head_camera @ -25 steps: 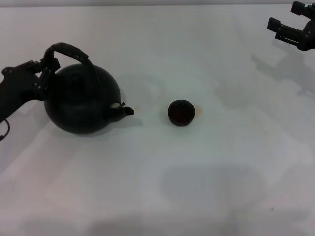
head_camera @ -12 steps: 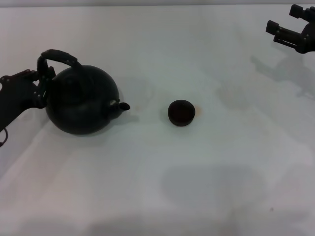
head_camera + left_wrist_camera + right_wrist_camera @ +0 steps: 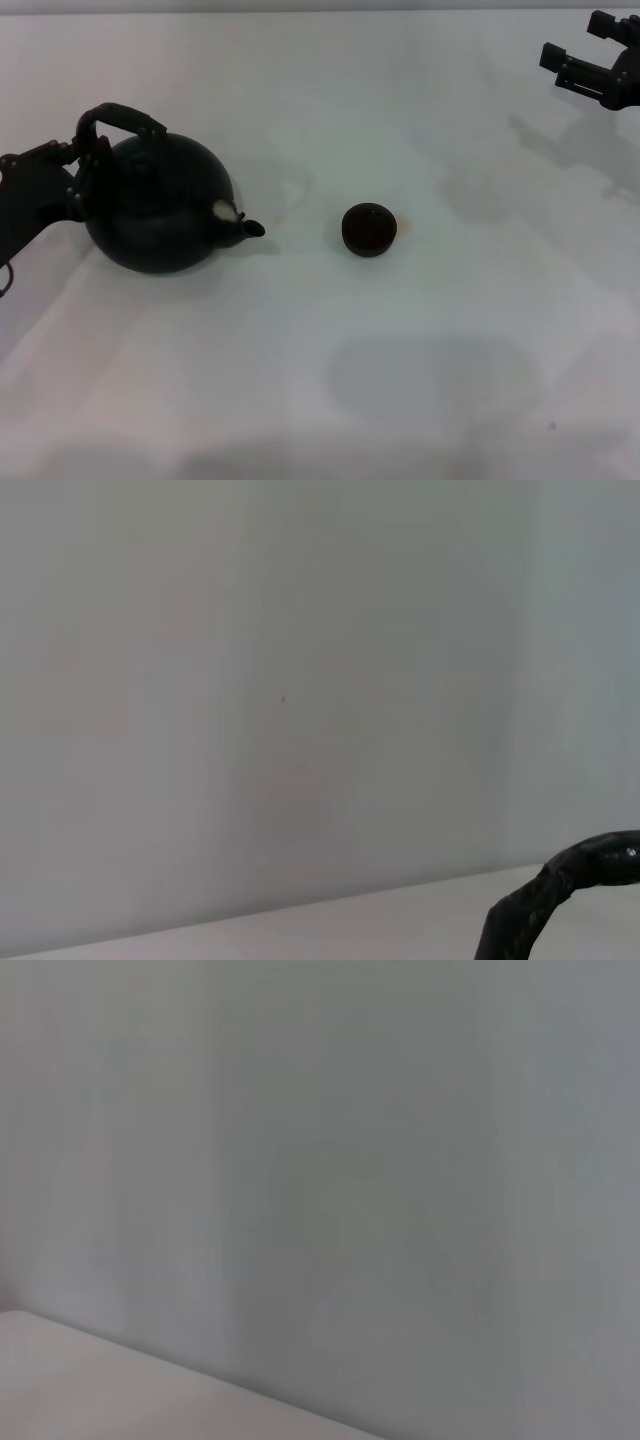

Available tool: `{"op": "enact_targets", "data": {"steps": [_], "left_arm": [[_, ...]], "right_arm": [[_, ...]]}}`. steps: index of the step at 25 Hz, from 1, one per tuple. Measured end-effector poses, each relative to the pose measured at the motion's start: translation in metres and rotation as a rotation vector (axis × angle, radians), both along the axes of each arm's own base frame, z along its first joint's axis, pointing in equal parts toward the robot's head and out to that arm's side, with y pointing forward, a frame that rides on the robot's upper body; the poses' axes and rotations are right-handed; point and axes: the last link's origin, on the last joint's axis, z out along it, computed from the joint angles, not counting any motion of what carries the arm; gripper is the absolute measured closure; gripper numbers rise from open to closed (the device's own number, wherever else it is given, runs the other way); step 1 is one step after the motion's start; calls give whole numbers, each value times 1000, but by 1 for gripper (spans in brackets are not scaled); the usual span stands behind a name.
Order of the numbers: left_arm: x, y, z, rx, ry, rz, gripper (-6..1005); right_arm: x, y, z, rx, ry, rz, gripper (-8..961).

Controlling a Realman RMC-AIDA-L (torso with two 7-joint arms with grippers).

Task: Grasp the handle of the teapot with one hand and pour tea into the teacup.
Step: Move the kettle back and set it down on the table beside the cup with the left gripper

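left gripper [image 3: 82, 160]: I see it at the table's left edge, pinched on the handle [image 3: 120, 115] at that loop's left end.
teapot [image 3: 160, 205]: near the table's left edge, belly on the surface, spout toward the teacup; pale patch at the spout base.
teacup [image 3: 369, 229]: it sits mid-table, clear of the spout tip with bare table between, well apart from both grippers.
right gripper [image 3: 590, 60]: at the far right corner of the table, fingers spread, holding nothing, well away from cup and pot.
table [image 3: 420, 380]: plain white top, soft grey shadows; faint orange stain just beside the cup on its right side.
room: pale grey wall behind the table's far edge.
left wrist view: I get mostly wall, a strip of table edge, and a dark curved piece of the handle [image 3: 560, 890]; no fingers visible.
right wrist view: only wall and a sliver of white surface; no task things.
head view only: pot, cup, both grippers together.
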Motion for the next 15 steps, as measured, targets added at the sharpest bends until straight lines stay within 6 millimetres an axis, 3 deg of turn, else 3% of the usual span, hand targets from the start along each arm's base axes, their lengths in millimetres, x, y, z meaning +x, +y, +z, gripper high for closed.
{"op": "enact_targets", "data": {"steps": [10, 15], "left_arm": [[-1, -1, 1, 18, 28, -12, 706], [-1, -6, 6, 60, 14, -29, 554]], "right_arm": [[1, -1, -2, -3, -1, -2, 77], [1, -1, -2, -4, -2, -2, 77]]}}
